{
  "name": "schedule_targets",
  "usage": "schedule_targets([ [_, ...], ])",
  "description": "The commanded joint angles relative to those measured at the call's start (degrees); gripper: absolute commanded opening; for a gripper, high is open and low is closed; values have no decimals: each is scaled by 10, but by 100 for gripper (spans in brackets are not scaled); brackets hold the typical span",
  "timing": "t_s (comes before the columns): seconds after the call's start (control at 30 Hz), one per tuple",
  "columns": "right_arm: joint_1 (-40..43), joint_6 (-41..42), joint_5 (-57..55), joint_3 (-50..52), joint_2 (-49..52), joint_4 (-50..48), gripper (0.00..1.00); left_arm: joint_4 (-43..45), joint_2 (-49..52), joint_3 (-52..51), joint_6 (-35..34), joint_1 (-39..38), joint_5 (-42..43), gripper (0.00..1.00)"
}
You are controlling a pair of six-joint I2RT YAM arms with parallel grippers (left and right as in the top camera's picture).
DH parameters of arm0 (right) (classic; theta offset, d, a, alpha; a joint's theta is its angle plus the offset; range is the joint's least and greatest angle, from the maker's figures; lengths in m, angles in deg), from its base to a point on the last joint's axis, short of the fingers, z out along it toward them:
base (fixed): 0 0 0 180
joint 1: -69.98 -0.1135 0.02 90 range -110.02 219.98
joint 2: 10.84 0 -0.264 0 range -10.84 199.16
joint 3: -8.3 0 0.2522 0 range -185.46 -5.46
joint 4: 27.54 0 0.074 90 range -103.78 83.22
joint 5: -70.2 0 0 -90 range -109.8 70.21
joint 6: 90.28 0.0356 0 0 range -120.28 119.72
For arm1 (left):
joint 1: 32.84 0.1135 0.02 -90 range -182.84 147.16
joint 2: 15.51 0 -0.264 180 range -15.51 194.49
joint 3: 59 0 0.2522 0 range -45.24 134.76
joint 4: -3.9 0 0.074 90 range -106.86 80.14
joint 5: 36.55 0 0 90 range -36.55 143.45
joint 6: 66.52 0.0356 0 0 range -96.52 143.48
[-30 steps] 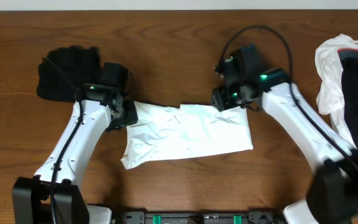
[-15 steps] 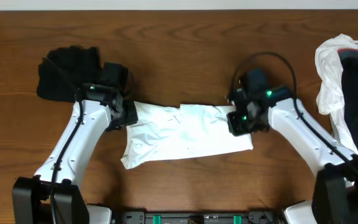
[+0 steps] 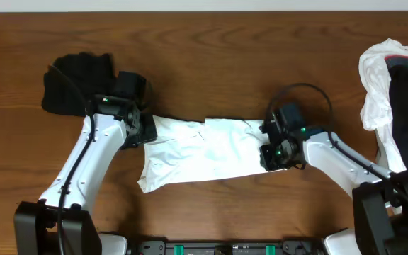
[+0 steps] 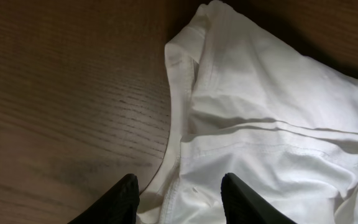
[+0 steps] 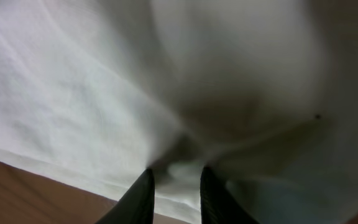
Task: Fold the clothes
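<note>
Jaws: R part open at white tee (image 3: 204, 152), L apart, on wood table (image 3: 204, 64).

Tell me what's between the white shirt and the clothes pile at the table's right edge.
Bare wooden table and the right arm crossing it lie between the white shirt and pile, seen overhead.

- My whole working surface is one brown wooden table (image 3: 211, 64), its grain running left to right.
- Beyond the table's far edge I see a thin pale strip (image 3: 204, 4); I cannot tell whether it is wall or floor.
- Light falls evenly from above the table, and the shadows on the wood are soft.
</note>
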Motion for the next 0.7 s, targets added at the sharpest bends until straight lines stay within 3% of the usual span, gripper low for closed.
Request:
schedule_targets([
  [0.0,4,7,16,-64,6,39,24,-1,-2,-3,-7,-1,-7,46],
  [0.1,4,-5,15,-132,6,102,26,1,-3,2,-7,-2,23,45],
  [0.2,4,-8,15,-176,6,133,27,12,-7,7,14,-5,106,41],
  [0.23,4,-8,14,-184,6,136,27,21,-8,7,21,-10,141,32],
  [0.27,5,-8,14,-186,6,136,27,33,-9,7,24,-16,176,7],
  [0.37,9,-6,14,-182,6,136,19,72,-9,7,28,-48,236,6],
  [0.53,23,-6,11,-162,7,134,7,149,-1,6,24,-112,240,6],
  [0.67,28,-6,2,-135,7,115,6,183,20,6,13,-152,240,6],
])
